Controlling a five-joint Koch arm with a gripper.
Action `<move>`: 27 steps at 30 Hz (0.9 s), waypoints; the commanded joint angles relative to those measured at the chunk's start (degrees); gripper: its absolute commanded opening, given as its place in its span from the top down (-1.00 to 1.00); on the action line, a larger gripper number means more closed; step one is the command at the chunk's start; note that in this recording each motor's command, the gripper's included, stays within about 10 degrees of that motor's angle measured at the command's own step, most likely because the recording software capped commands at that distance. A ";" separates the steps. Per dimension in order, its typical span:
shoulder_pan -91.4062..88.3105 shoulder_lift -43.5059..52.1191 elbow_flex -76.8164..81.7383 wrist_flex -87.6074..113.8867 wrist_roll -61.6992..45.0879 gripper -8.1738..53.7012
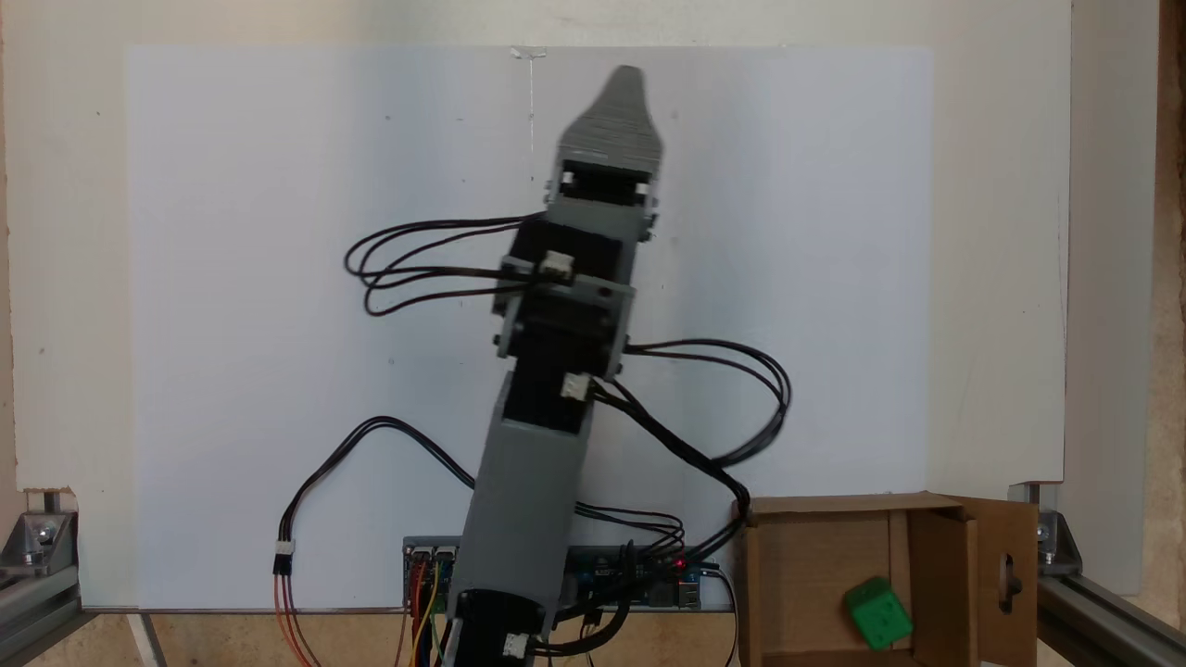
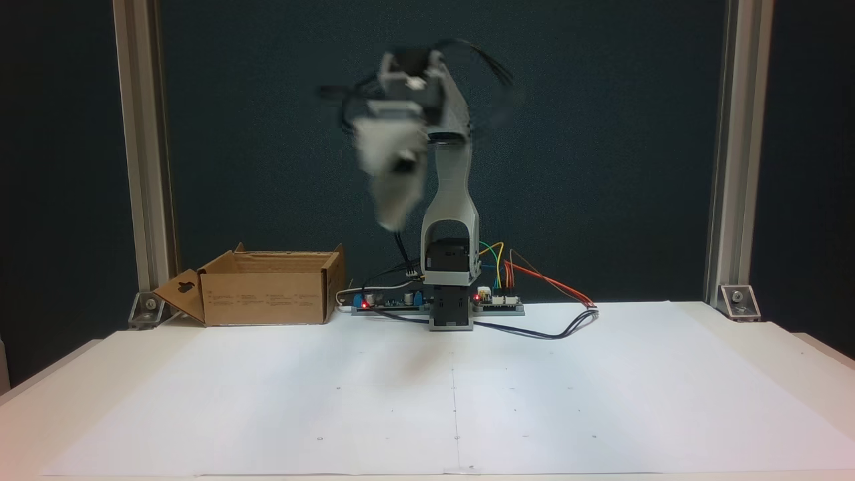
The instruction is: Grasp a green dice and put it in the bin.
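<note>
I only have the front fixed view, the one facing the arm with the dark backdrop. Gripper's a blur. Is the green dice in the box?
Observer: Yes. From above, the green dice lies on the floor of the bin.
Operator: Where in it?
Observer: Toward the side with the handle-hole flap, up against the wall there.
Operator: Gripper over the box?
Observer: No. The gripper points out over the white sheet, away from the bin. One tip shows, so open or shut is unclear.

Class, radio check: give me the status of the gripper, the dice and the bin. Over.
Gripper raised over the white sheet, jaws stacked, state unclear. Green dice lying inside the bin. Nothing in the way.
</note>
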 commanded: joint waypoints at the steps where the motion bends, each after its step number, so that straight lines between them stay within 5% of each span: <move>1: -3.96 5.71 4.48 -9.30 2.29 -0.69; 18: -6.33 31.82 53.26 -53.42 2.20 -0.73; 27: -6.77 36.47 75.59 -75.74 1.85 -0.72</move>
